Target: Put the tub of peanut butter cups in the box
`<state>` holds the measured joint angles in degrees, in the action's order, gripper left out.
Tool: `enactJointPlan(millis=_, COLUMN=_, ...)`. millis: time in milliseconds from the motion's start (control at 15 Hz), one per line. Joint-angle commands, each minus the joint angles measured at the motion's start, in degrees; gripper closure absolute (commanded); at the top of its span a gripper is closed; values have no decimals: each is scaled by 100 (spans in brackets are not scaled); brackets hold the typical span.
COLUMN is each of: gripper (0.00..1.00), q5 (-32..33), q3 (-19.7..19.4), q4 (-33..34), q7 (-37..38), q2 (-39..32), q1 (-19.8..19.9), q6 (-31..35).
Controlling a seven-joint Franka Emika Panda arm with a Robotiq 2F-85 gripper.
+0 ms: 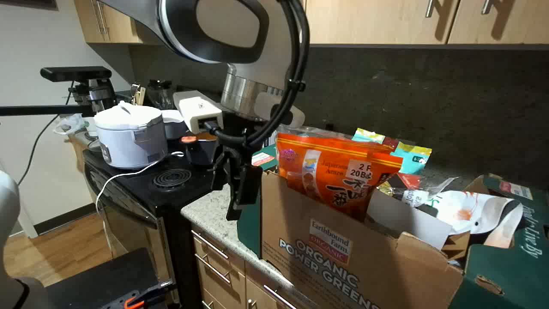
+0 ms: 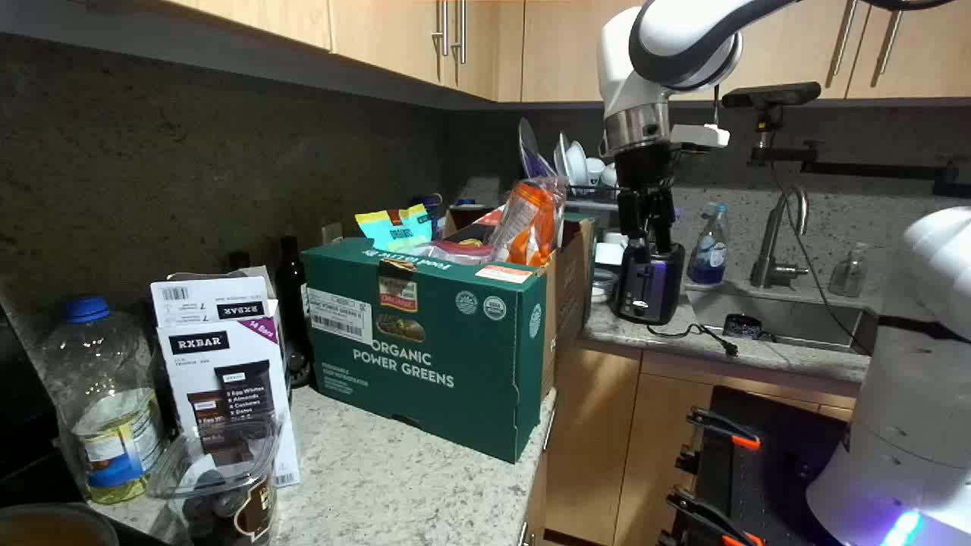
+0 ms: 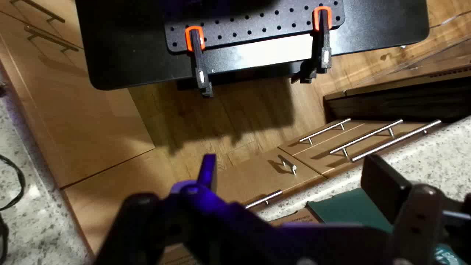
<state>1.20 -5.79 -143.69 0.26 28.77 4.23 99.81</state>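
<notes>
In an exterior view, the tub [image 2: 216, 500] stood on the table [image 2: 410, 470] in front of the carton [image 2: 220, 356], outside the box [image 2: 470, 349]. An orange bag [image 1: 321, 169] stuck up out of the box. The gripper [image 3: 293, 165] hung well apart from the tub, its fingers spread wide in the wrist view.

Box [image 2: 447, 341]: cardboard, ragged edges rough, printed faces smooth, low sheen. At its 8 o'clock in an exterior view, tub [image 2: 216, 489]: clear plastic, glossy. Table [image 2: 394, 478]: speckled, stone-like, smooth. In an exterior view, orange bag [image 1: 330, 171]: shiny, crinkled film; rice cooker [image 1: 128, 141], bag's 9 o'clock: smooth plastic. Tool [image 2: 652, 249]: matt black. Faucet [image 2: 770, 243], tool's 3 o'clock in an exterior view: satin metal.
</notes>
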Motion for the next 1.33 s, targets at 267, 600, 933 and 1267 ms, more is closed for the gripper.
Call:
enactJointPlan(millis=267, gripper=0, q5=-16, q3=40, q4=6, q7=-19, q2=-5, q1=46, q6=-6)
enactJointPlan(millis=600, gripper=0, q5=281, q3=540, q4=17, q7=80, q2=282, q1=-199, q6=239)
enactJointPlan(millis=933, gripper=26, q5=786, q3=1180, q4=58, q7=-35, q2=597, q1=-684, q6=252)
enactJointPlan(millis=1267, gripper=61, q5=1149, q3=1723, q4=135, q7=-220, q2=517, q1=-1383, q6=398)
